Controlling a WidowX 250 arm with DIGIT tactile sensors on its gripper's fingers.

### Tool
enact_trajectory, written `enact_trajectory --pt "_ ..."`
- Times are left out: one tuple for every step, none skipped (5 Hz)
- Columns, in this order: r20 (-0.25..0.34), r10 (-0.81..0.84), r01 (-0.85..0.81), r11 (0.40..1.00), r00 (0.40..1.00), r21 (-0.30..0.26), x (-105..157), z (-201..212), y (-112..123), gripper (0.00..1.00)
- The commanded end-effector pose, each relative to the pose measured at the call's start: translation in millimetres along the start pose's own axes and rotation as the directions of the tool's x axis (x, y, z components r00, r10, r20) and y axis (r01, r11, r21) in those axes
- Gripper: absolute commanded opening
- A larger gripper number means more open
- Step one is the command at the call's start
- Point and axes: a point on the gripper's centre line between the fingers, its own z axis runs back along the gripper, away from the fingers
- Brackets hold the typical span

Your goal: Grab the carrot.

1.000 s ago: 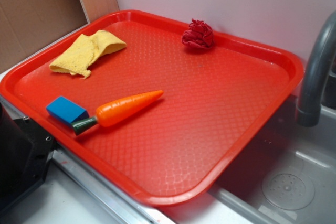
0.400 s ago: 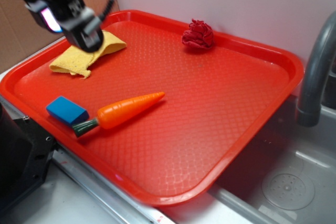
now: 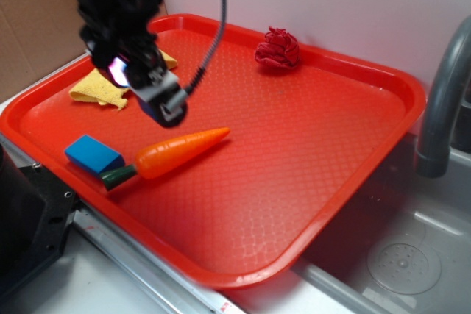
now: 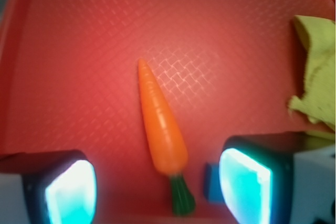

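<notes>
Gripper (image 3: 165, 108) is hanging above the tray (image 3: 346, 71), just over the carrot (image 3: 176, 152). Fingers (image 4: 247, 184) are spread wide and holding nothing; in the wrist view the carrot's thick end is sitting in the gap between them.

Carrot is lying flat near the tray's front edge, tip pointing toward the tray's middle, green stem (image 3: 118, 176) toward the block (image 3: 93, 154). Stem and block look touching or nearly so; I cannot tell which.

Risks, as judged from here:
- One finger is lining up over the block. On descent it may be landing on the block or pinching it along with the carrot.
- The carrot is glossy and tapered. A pinch too far toward the tip may be squeezing it out of the fingers.
- A pinch on the thin stem would likely be letting the carrot swing or drop.

Cloth (image 3: 99, 87) and red ball (image 3: 277, 48) are lying well apart from the carrot, no concern.
</notes>
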Motion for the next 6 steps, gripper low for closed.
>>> enact_trajectory --pt "-0.022 -0.017 0.019 0.997 1.0 0.074 22.7 -47.4 8.8 1.0" --pt "-0.057 -0.093 0.092 0.996 0.994 -0.007 26.4 -67.0 7.3 1.0" --pt "-0.07 -0.162 0.158 0.985 0.984 -0.065 23.8 -78.3 2.5 0.93" --pt "-0.057 -0.161 0.157 0.985 0.985 -0.068 24.1 -74.9 3.1 0.0" --pt "-0.057 -0.15 0.145 0.986 0.987 -0.081 26.4 -70.0 6.4 0.0" --pt "-0.044 -0.096 0.093 0.994 0.994 -0.062 29.8 -56.2 6.0 0.0"
